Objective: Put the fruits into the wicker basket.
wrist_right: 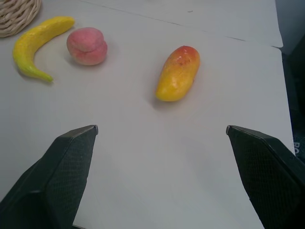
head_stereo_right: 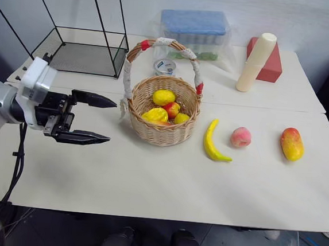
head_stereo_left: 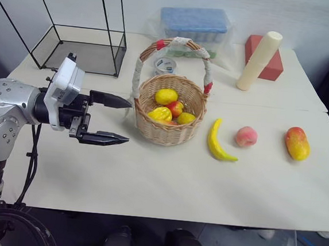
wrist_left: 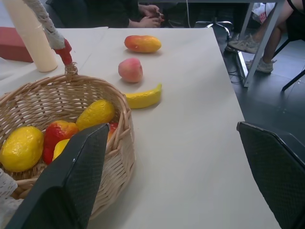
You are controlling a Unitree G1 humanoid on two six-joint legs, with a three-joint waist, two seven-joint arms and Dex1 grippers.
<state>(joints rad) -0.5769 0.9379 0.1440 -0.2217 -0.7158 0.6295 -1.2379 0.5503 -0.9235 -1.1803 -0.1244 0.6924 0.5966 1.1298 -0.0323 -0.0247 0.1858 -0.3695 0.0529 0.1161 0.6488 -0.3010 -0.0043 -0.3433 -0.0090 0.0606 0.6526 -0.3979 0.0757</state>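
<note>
At centre frame the wicker basket (head_stereo_left: 171,109) holds lemons (head_stereo_left: 165,96) that half hide a red apple. The left gripper (head_stereo_left: 116,119), jaws wide and empty, hovers just left of it. Right of the basket lie the banana (head_stereo_left: 217,141), peach (head_stereo_left: 246,136) and mango (head_stereo_left: 297,143); the right gripper (wrist_right: 162,131), spread wide and empty, is wholly out of frame.

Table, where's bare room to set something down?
Bare: the near strip of the table in front of the wicker basket, banana, peach and mango. Crowded: the far edge, with wire frame, blue box, cylinder.
</note>
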